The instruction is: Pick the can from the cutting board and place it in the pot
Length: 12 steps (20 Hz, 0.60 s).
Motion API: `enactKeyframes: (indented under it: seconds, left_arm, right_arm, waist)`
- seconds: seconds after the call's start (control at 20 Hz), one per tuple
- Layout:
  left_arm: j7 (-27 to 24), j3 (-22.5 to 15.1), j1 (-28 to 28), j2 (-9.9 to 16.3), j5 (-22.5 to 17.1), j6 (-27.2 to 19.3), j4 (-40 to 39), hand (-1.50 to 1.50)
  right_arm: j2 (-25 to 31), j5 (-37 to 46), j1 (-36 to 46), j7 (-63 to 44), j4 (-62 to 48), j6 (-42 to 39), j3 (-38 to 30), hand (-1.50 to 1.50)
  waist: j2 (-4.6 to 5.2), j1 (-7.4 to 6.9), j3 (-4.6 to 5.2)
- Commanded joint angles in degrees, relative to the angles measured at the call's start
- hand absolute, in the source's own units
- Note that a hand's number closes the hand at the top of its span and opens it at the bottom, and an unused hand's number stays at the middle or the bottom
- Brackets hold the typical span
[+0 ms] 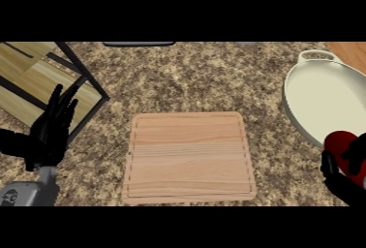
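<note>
A bare wooden cutting board (190,156) lies in the middle of the speckled counter. The white pot (323,101), a wide oval dish with a handle at its far end, stands at the right. At the right edge, just below the pot's near rim, my right hand (337,180) is curled round the red can (344,151), which is partly cut off by the view's edge. My left hand (52,130) rests open at the left with its fingers pointing up.
A black metal frame with wooden shelves (43,80) stands at the back left, close behind my left hand. A dark object (139,43) sits at the counter's far edge. A wooden surface (352,51) shows at the top right corner.
</note>
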<state>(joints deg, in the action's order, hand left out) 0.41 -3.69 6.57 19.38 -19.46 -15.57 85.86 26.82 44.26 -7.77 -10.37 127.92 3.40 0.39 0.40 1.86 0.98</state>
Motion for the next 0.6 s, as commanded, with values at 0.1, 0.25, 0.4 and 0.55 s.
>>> enactKeyframes:
  seconds: [0.1,0.25,0.4,0.55]
  left_arm:
    - [-2.37,-0.47,7.02,0.53,2.17,0.71,1.94,0.00]
    - [-3.44,0.05,6.54,0.57,1.45,2.02,1.08,0.00]
    - [-1.33,0.00,7.12,1.77,1.86,1.77,2.78,0.00]
    - [-3.03,0.75,9.18,0.56,1.00,3.15,-1.64,0.00]
  right_arm:
    - [5.25,-10.25,4.06,6.84,-13.34,-0.95,-13.49,1.50]
    - [8.37,-16.12,6.91,12.23,-21.50,-1.70,-19.84,1.50]
    - [10.85,-19.44,8.17,19.03,-29.73,-2.94,-22.51,1.50]
    - [11.54,-18.11,11.73,25.54,-39.13,-1.49,-21.64,1.50]
  waist:
    - [-0.11,-1.27,-1.11]
    - [-0.08,-1.76,-1.11]
    - [-0.19,-2.26,-1.16]
    - [0.16,-2.43,-1.09]
